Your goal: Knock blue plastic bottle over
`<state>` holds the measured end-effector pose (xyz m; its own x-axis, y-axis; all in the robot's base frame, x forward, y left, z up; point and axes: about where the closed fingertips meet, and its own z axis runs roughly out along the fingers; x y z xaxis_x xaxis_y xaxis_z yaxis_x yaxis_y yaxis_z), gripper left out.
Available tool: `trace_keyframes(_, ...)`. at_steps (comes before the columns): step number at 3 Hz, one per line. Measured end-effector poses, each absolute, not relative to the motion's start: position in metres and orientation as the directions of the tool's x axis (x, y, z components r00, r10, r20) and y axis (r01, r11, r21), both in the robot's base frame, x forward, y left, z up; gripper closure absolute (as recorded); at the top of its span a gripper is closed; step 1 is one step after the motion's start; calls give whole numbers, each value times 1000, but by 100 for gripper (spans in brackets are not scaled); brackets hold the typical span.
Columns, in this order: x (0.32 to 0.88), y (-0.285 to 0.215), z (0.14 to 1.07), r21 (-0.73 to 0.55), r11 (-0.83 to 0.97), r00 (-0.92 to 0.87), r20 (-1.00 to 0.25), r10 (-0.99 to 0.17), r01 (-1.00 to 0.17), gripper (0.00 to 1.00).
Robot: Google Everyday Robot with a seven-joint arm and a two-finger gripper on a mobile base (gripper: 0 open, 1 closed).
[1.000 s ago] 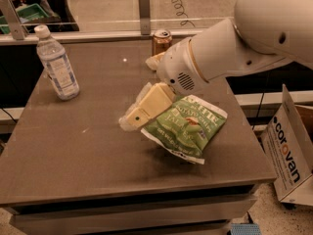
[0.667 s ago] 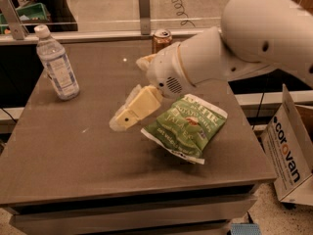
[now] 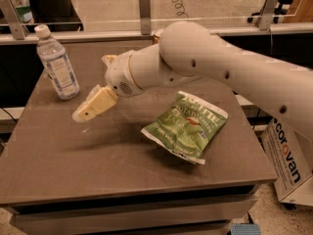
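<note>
1. Bluish clear plastic with a white cap: the blue plastic bottle (image 3: 57,65) stands upright at about ten o'clock on the table (image 3: 73,165), near its far-left corner.
2. It looks light and thin-walled, tall on a narrow base, so it should tip readily. Pushed low, the smooth side may slide rather than topple. No hold is needed — a sideways push high up, at the shoulder or just under the cap, looks best.
3. The gripper (image 3: 90,106) hangs just above the tabletop at about five o'clock from the bottle, near it but apart. It is spread wide open.
4. A green chip bag (image 3: 188,126) lies flat at roughly four o'clock from the gripper — well apart from the bottle.
</note>
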<state>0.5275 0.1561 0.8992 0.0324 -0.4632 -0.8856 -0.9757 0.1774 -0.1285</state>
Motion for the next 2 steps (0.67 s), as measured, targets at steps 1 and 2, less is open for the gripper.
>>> trace_keyframes(1, 563, 200, 890, -166, 218, 56, -898, -437, -962, 0)
trace_keyframes(2, 589, 240, 886, -152, 272, 32, -916, -400, -950, 0)
